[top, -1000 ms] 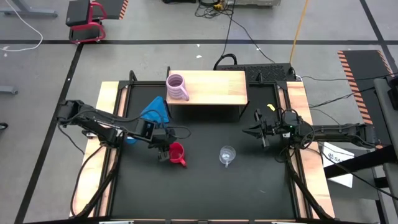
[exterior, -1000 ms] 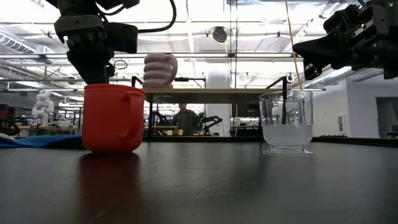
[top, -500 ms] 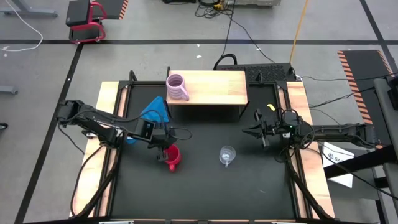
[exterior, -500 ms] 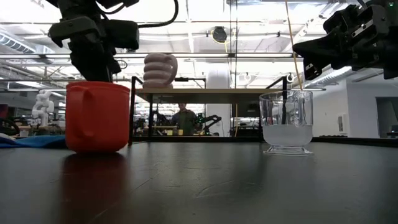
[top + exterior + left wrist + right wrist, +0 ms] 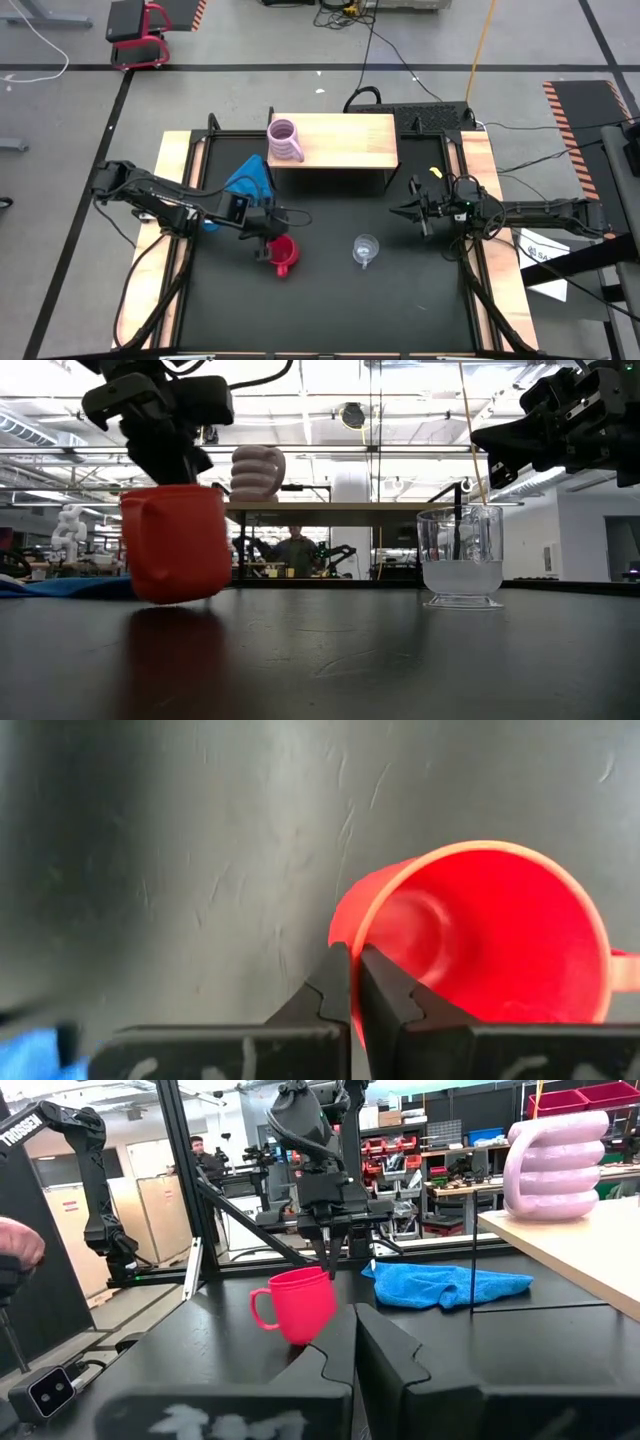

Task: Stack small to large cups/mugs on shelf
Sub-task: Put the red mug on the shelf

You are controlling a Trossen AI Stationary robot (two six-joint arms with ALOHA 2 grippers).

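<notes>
Rim of red mug [image 5: 284,252] pinched (mug tilted) by left gripper [image 5: 264,240].

Left gripper [image 5: 172,468] is coming down from 11 o'clock, pinching the rim of the red mug [image 5: 177,544]. Mug is tilting, its base lifting off the dark counter [image 5: 330,660] on one side, handle [image 5: 130,525] showing at its 9 o'clock edge. Clear glass cup [image 5: 461,557] is standing upright on the counter at 3 o'clock of the mug, well apart. Right gripper [image 5: 500,442] is hanging above the glass at 1 o'clock, not touching it. Lilac-pink mug [image 5: 258,472] is sitting on the shelf [image 5: 340,507] behind. Blue cloth [image 5: 50,586] is lying at far 9 o'clock. A person [image 5: 296,550] is showing beyond the shelf.
</notes>
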